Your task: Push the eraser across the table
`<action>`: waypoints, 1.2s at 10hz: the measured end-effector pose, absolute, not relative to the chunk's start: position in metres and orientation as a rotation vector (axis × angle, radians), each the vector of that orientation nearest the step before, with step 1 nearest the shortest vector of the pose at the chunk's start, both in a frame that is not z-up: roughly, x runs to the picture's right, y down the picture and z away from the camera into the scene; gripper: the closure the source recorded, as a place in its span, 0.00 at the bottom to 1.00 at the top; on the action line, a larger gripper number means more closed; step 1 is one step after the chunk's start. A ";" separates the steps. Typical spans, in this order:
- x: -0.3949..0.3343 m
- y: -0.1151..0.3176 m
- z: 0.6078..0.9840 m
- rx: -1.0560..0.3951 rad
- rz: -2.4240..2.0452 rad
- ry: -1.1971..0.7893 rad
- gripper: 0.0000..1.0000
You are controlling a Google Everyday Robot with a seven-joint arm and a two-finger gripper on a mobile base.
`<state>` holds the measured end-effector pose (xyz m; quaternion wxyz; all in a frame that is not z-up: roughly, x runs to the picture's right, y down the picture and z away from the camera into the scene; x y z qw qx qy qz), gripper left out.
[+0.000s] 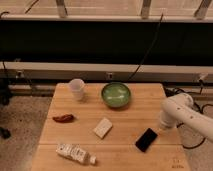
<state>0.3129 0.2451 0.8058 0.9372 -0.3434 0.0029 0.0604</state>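
The eraser (pixel 146 139), a flat black slab, lies on the light wooden table (pixel 125 117) near its right front part. My white arm reaches in from the right. Its gripper (pixel 162 126) is at the arm's lower end, just right of and slightly behind the eraser, close to its upper right corner. I cannot tell whether it touches the eraser.
A cream-white block (pixel 102 128) lies at the table's middle. A green bowl (pixel 116 94) and a white cup (pixel 77 89) stand at the back. A red-brown item (pixel 63 118) lies at the left. A white labelled bottle (pixel 74 153) lies at the front left. Cables hang behind.
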 end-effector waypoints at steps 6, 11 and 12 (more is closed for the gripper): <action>0.297 0.249 0.805 -0.726 0.100 -0.021 0.87; 0.283 0.253 0.803 -0.745 0.079 -0.044 0.87; 0.284 0.253 0.803 -0.747 0.076 -0.046 0.87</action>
